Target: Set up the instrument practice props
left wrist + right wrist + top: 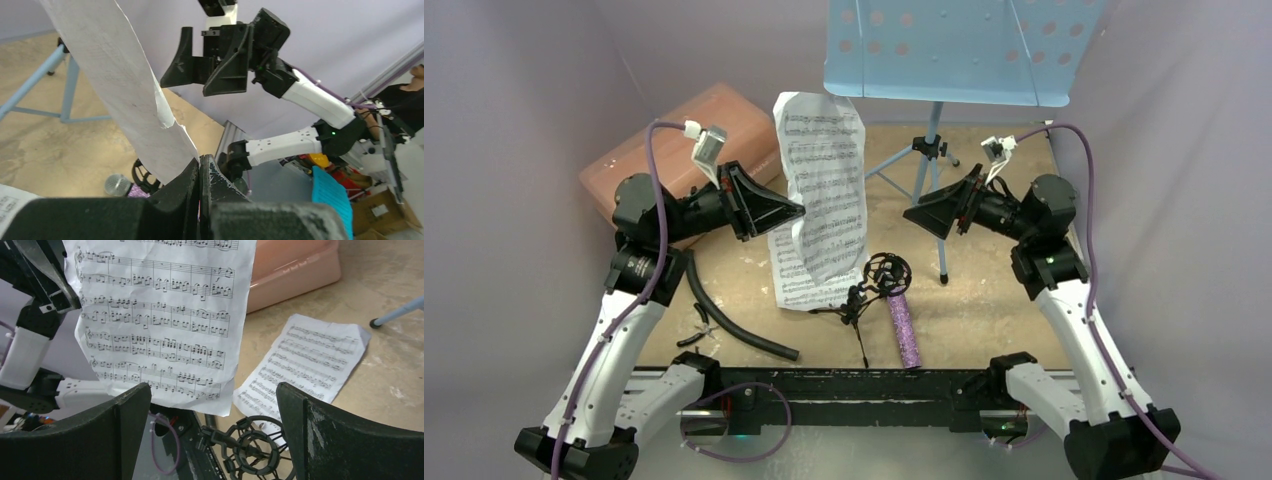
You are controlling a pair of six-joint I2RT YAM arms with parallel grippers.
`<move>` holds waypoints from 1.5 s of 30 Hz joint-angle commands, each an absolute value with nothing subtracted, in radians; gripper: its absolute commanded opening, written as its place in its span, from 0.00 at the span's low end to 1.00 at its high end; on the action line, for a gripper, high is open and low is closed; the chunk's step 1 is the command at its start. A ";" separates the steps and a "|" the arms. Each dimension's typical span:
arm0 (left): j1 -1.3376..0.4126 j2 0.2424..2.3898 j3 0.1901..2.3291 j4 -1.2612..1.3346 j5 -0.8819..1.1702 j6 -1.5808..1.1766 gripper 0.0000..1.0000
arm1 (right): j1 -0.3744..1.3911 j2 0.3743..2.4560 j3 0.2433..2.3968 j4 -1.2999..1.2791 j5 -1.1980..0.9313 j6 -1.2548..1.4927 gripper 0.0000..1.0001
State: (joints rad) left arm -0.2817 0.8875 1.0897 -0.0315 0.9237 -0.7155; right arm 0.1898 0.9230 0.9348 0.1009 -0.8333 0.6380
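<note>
Left end effector (797, 210) pinches sheet-music page (824, 150) left of music stand (954, 50); right end effector (911, 213) gapes empty; pink box (689, 145) contents unseen.

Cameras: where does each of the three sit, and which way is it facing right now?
Top external: above and behind the bases, looking down on the table; both arms show, left gripper and right gripper.
Left wrist: faces right across the table at the right arm; own shut fingers pinch the hanging sheet.
Right wrist: faces left at that sheet's printed side, a second sheet lying flat beyond; own open fingers at the bottom.
Shared: both wrist views show the hanging sheet, from opposite sides.
</note>
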 commanded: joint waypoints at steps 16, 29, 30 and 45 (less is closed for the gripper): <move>-0.288 0.813 1.104 0.295 1.009 -1.083 0.00 | 0.394 1.064 0.866 0.577 -0.942 0.893 0.97; -0.288 0.757 1.113 0.225 1.008 -1.064 0.00 | 0.488 1.179 0.947 0.836 -0.946 1.029 0.91; -0.289 0.751 1.109 0.222 1.009 -1.065 0.00 | 0.494 1.187 0.958 0.851 -0.954 1.036 0.90; -0.290 0.766 1.109 0.140 1.065 -0.966 0.00 | 0.520 1.172 1.070 0.889 -1.020 1.016 0.76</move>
State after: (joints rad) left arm -0.2836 0.7502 1.0908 0.1139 1.0336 -0.9833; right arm 0.5163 1.1954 1.0222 0.8661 -0.9756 1.0454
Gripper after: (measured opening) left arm 0.003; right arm 0.761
